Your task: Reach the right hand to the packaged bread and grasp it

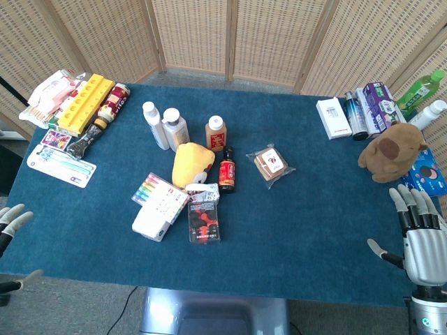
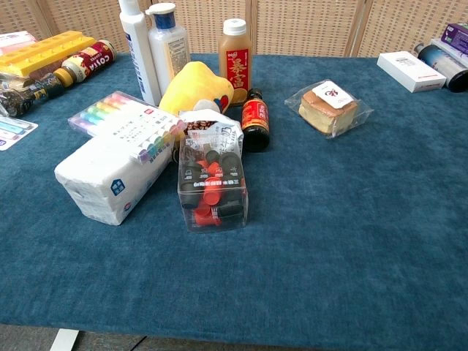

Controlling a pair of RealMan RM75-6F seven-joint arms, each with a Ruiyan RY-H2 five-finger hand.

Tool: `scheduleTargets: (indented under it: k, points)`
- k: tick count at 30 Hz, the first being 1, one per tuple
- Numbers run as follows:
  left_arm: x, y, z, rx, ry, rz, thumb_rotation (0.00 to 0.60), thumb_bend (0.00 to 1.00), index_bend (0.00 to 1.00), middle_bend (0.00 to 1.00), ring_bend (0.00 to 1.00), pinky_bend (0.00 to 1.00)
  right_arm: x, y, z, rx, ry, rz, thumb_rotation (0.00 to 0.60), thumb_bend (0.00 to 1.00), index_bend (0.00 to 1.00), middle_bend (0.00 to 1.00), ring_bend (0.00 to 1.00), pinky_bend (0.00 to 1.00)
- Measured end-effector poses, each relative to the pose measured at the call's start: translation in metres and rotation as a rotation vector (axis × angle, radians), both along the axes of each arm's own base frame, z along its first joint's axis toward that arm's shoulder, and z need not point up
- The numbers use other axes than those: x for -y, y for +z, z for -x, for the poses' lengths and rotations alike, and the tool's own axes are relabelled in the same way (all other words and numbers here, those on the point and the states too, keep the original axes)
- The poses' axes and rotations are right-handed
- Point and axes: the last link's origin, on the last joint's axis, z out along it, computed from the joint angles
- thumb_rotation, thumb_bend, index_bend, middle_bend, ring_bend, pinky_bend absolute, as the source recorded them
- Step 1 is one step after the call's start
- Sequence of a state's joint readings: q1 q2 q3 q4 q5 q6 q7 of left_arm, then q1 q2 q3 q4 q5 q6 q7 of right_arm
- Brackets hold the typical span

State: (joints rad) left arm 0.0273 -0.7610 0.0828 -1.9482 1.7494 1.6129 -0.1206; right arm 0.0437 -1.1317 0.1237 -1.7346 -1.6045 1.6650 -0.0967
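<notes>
The packaged bread (image 1: pixel 269 165) is a tan slice in clear wrap with a white label, lying near the middle of the blue table; the chest view shows the bread (image 2: pixel 328 107) at upper right. My right hand (image 1: pixel 417 234) hovers at the table's right front edge, fingers spread and empty, well to the right of the bread. My left hand (image 1: pixel 12 225) shows only partly at the left frame edge, fingers apart, holding nothing. Neither hand appears in the chest view.
Left of the bread stand a dark sauce bottle (image 1: pixel 226 172), a brown bottle (image 1: pixel 216 132), a yellow plush (image 1: pixel 191 164) and a clear box (image 1: pixel 203 218). A brown plush toy (image 1: pixel 390 151), bottles and boxes line the right edge, between my right hand and the far corner.
</notes>
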Motion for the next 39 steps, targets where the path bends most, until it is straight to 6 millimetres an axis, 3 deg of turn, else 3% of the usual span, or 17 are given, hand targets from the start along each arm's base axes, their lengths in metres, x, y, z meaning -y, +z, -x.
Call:
scheduleTargets:
  k: [8, 15, 24, 31, 39]
  points:
    - [0.0, 0.0, -0.001, 0.003, -0.001, 0.002, 0.6, 0.0, 0.12, 0.0, 0.0, 0.0, 0.001, -0.001, 0.0, 0.001, -0.001, -0.011, 0.6, 0.0, 0.0, 0.0, 0.0, 0.0]
    - [0.0, 0.004, 0.0, 0.007, 0.002, -0.017, 0.6, 0.0, 0.12, 0.0, 0.0, 0.0, 0.011, -0.014, -0.004, -0.008, 0.004, -0.086, 0.6, 0.0, 0.0, 0.0, 0.0, 0.0]
    - [-0.002, 0.002, 0.001, 0.004, 0.008, -0.014, 0.6, 0.0, 0.12, 0.0, 0.0, 0.0, 0.06, -0.048, -0.039, -0.046, 0.083, -0.266, 0.6, 0.0, 0.0, 0.0, 0.0, 0.0]
    - [-0.006, 0.001, 0.005, -0.001, 0.027, -0.01, 0.6, 0.0, 0.12, 0.0, 0.0, 0.0, 0.104, -0.098, -0.072, -0.085, 0.112, -0.416, 0.6, 0.0, 0.0, 0.0, 0.0, 0.0]
    - [-0.012, -0.001, 0.008, -0.012, 0.043, -0.012, 0.6, 0.0, 0.12, 0.0, 0.0, 0.0, 0.157, -0.137, -0.094, -0.146, 0.065, -0.485, 0.6, 0.0, 0.0, 0.0, 0.0, 0.0]
